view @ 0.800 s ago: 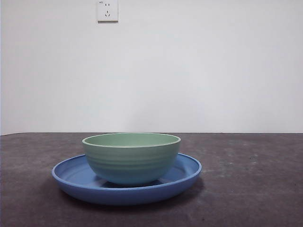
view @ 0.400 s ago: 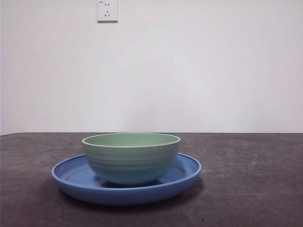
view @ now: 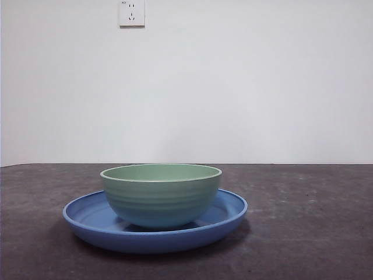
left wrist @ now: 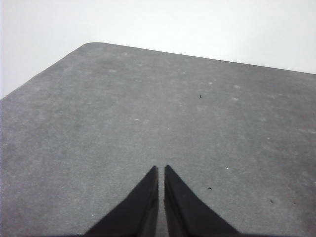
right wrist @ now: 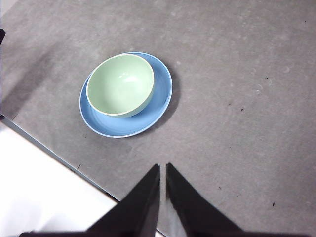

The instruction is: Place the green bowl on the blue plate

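Front view, bowl: the green bowl [view: 161,194] stands upright on the blue plate [view: 87,219], touching it, a little toward the plate's right side; its foot is hidden behind the plate's near rim.
Front view, plate: it lies flat on the dark table [view: 315,233]; its back rim is partly covered by the bowl.
Front view, wall: a white socket [view: 132,13] sits high up, cut off by the picture's top edge.
Front view, arms: neither hand shows here.
Left wrist view, left hand: the left hand [left wrist: 161,170] hangs above bare table, its two black jaws almost touching with only a thin slit between them, gripping nothing.
Left wrist view, bowl and plate: out of this view.
Right wrist view, right hand: the right hand [right wrist: 163,168] hangs well apart from the bowl and plate, jaws nearly together, nothing between them.
Right wrist view, bowl: it sits inside the plate, off-centre, its inside bare.
Right wrist view, table edge: the table's edge runs close by the plate; what lies beyond it is a pale blur.
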